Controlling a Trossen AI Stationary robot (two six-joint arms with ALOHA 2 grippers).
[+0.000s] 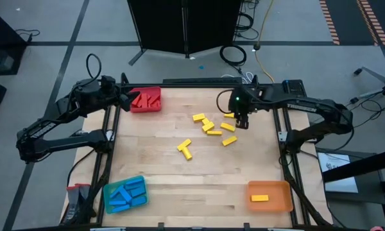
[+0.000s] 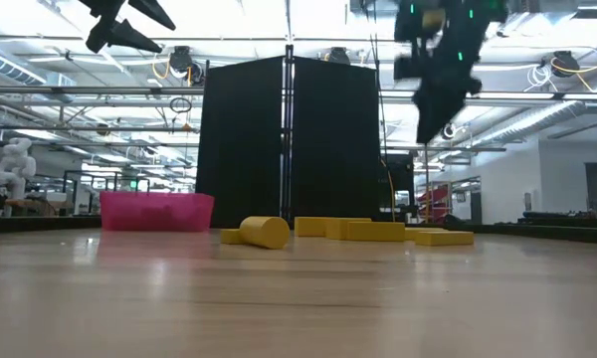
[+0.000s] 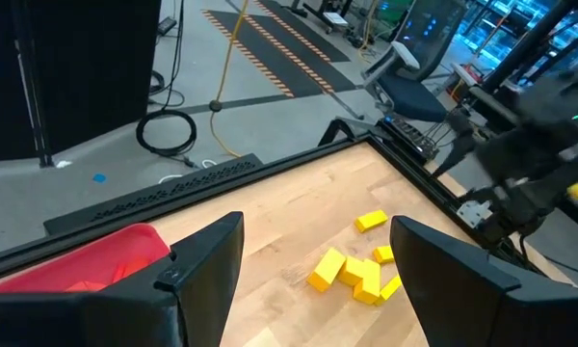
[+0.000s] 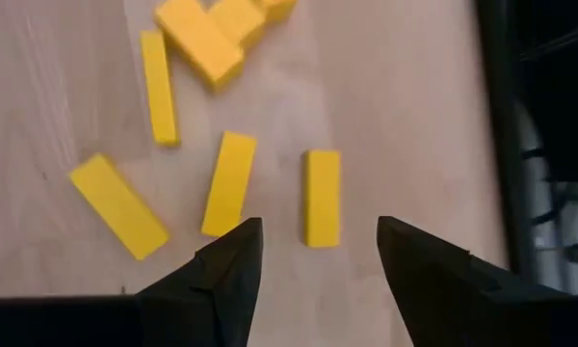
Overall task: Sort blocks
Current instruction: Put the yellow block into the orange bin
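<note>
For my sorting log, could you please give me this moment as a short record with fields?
red tray: red blocks, far left corner
blue tray: blue blocks, near left
orange tray: one yellow block
loose yellow blocks: table middle
left gripper: open, by red tray
right gripper: open, above loose yellow blocks

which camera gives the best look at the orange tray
The high view: the orange tray shows whole at the table's near right corner, one yellow block inside. The low and both wrist views don't show it.
</note>
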